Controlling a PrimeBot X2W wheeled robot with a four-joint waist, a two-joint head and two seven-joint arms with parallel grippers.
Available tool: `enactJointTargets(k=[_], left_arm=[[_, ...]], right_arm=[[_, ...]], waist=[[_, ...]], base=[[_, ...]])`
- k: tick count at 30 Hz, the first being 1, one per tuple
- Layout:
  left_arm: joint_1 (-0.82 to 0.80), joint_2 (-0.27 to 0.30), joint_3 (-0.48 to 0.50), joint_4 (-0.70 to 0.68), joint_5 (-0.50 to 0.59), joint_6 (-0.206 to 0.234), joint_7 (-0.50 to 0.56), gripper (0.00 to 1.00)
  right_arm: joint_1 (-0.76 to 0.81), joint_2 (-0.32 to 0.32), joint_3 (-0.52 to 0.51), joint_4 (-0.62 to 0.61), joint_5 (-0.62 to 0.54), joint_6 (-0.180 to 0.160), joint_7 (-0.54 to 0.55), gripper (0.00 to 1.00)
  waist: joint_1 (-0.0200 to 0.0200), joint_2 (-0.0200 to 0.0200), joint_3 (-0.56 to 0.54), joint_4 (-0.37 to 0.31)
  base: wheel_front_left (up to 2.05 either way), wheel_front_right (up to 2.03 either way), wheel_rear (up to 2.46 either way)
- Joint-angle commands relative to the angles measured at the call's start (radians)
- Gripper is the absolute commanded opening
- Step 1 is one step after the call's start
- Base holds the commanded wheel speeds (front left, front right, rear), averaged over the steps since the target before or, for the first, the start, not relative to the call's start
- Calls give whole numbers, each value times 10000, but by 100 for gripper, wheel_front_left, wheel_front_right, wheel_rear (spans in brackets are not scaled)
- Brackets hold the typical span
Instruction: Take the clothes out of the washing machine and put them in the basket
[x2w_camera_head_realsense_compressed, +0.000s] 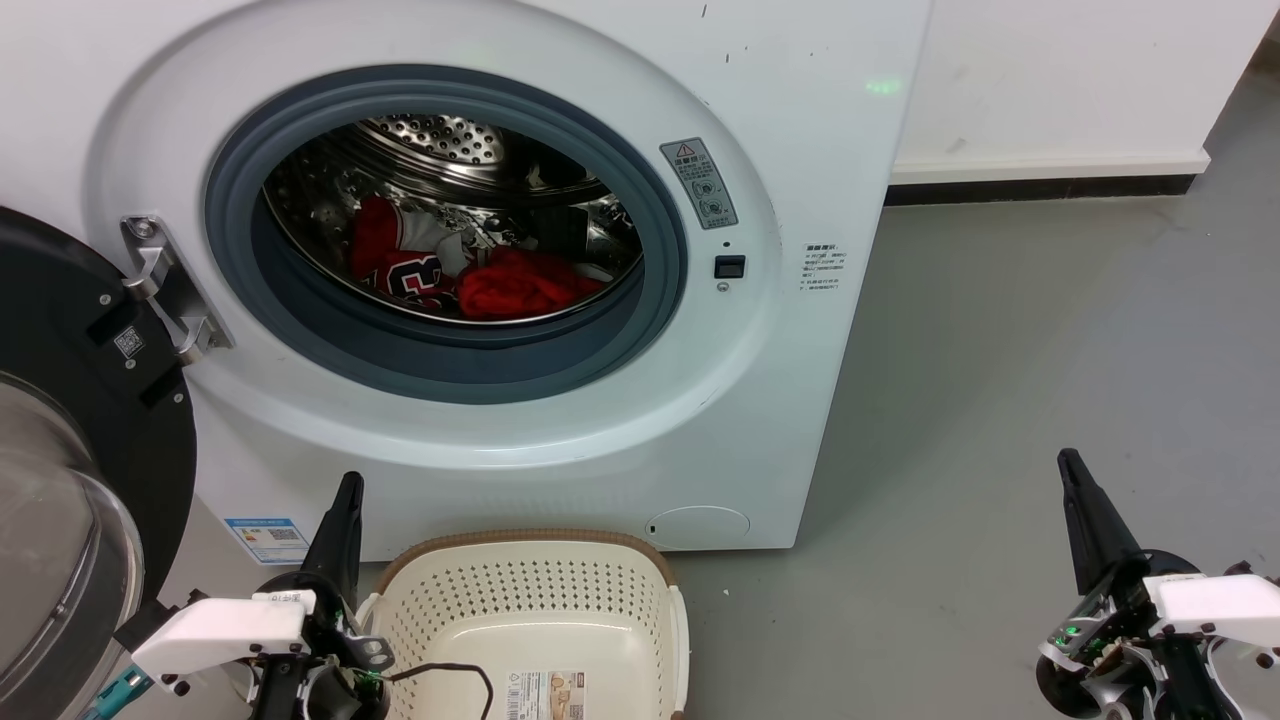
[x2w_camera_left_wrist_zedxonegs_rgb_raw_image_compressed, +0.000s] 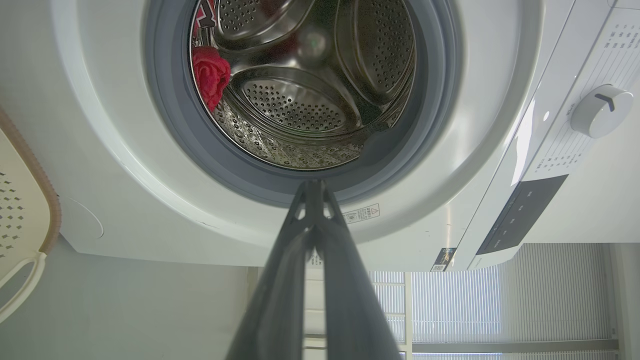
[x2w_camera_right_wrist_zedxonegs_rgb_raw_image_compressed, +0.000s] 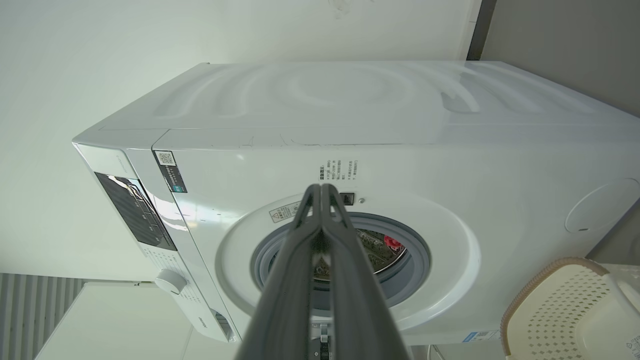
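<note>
The white washing machine (x2w_camera_head_realsense_compressed: 520, 440) stands in front of me with its porthole uncovered and its dark glass door (x2w_camera_head_realsense_compressed: 70, 480) swung out to the left. Down in the steel drum lie the clothes: a plain red garment (x2w_camera_head_realsense_compressed: 525, 283) and, to its left, a red jersey (x2w_camera_head_realsense_compressed: 405, 262) with white trim and numerals. The red garment (x2w_camera_left_wrist_zedxonegs_rgb_raw_image_compressed: 210, 75) also shows in the left wrist view. An empty cream basket (x2w_camera_head_realsense_compressed: 530, 620) sits on the floor below the porthole. My left gripper (x2w_camera_head_realsense_compressed: 347, 490) is shut, just left of the basket. At the lower right, my right gripper (x2w_camera_head_realsense_compressed: 1068, 460) is shut, apart from everything.
Grey floor (x2w_camera_head_realsense_compressed: 1000, 380) stretches to the right of the machine up to a white wall with a dark skirting (x2w_camera_head_realsense_compressed: 1040, 187). The open door takes up the left edge. A thin black cable (x2w_camera_head_realsense_compressed: 450, 672) hangs over the basket's near left side.
</note>
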Motion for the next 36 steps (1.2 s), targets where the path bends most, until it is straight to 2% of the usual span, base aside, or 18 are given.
enactJointTargets(k=[1, 29, 30, 36], left_arm=[[-57, -20, 26, -10, 1, -16, 40, 0], [-57, -20, 26, -10, 1, -16, 40, 0], [0, 0, 0, 0, 0, 0, 0, 100], [8, -4, -300, -2, 68, 2, -242, 100]], right_arm=[[-139, 40, 4, 13, -43, -3, -2, 0], [-139, 40, 5, 13, -43, -3, -2, 0], [0, 0, 0, 0, 0, 0, 0, 100], [127, 3, 167, -107, -104, 0, -248, 100]], waist=[[0, -1, 0, 0], [0, -1, 0, 0], [0, -1, 0, 0], [0, -1, 4, -2]], base=[[0, 0, 0], [0, 0, 0], [0, 0, 0], [0, 0, 0]])
